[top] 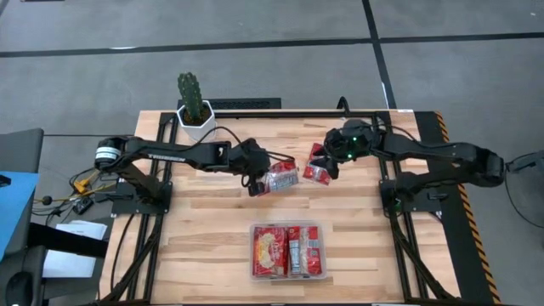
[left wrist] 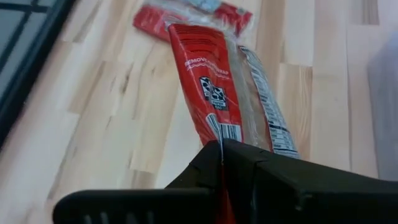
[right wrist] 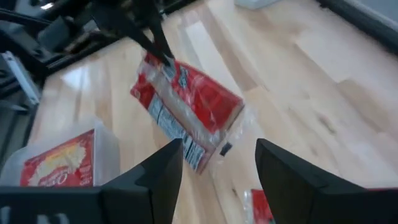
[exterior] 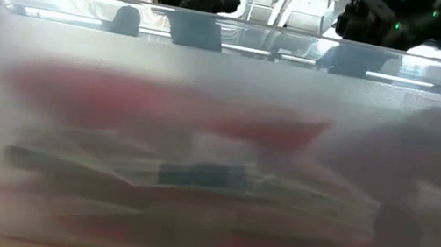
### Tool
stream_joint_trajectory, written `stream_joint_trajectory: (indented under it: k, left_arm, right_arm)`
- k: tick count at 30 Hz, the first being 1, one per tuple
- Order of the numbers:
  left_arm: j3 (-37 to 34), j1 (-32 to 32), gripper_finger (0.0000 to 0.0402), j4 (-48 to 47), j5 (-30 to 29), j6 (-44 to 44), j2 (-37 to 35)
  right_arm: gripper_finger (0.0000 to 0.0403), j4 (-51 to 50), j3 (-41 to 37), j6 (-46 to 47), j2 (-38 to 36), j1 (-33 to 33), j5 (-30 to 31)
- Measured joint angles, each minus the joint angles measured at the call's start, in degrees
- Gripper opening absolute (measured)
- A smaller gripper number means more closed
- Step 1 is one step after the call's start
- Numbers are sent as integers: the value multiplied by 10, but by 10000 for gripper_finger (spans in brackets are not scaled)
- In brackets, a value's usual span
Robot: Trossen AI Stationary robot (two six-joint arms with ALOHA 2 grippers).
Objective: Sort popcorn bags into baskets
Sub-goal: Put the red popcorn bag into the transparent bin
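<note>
High view shows our left fingers [top: 257, 183] pinching one popcorn bag [top: 281, 178] above the desk [top: 204, 229], behind the clear basket [top: 287, 274]. Our right fingers [top: 333, 168] are spread over another bag [top: 318, 172]. We should carry ours to the right fingers and close them on it before the left ones let go.

1. Wooden table [top: 212, 238]: pale planks, lying beneath both the left gripper [top: 262, 184] and the right gripper [top: 330, 167].
2. Cactus [top: 190, 92] in a white pot [top: 195, 121]: at the table's back edge, behind the left gripper and off to its left, well apart.
3. Yellow-and-black striped tape [top: 466, 212]: along the table's edge, well out to the right of the right gripper.
4. Cables [top: 81, 183] and white papers [top: 72, 246]: off the table, far left of the left gripper.
5. Grey floor [top: 255, 34]: crossed by dark lines, beyond the table behind both grippers.
</note>
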Motion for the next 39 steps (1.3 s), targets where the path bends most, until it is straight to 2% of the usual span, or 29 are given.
stream_joint_trajectory:
  k: [3, 8, 13, 19, 26, 39]
  left_arm:
    - [0, -9, 0, 0, -17, -5, -14]
    - [0, -25, 0, 10, -37, -24, -31]
    - [1, -41, 0, 24, -56, -39, -31]
    - [3, -57, 0, 42, -77, -44, -31]
    - [42, -75, 0, 43, -113, -20, -32]
    - [54, -73, 0, 51, -116, 8, -33]
  right_arm:
    - [228, 61, -30, 12, 7, -25, -38]
    - [229, 145, -62, 20, 7, -51, -64]
    - [228, 189, -67, 34, 7, -60, -108]
    - [228, 182, -67, 36, 7, -60, -131]
    - [229, 187, -67, 37, 24, -57, -165]
    - [227, 220, -67, 50, 36, -32, -219]
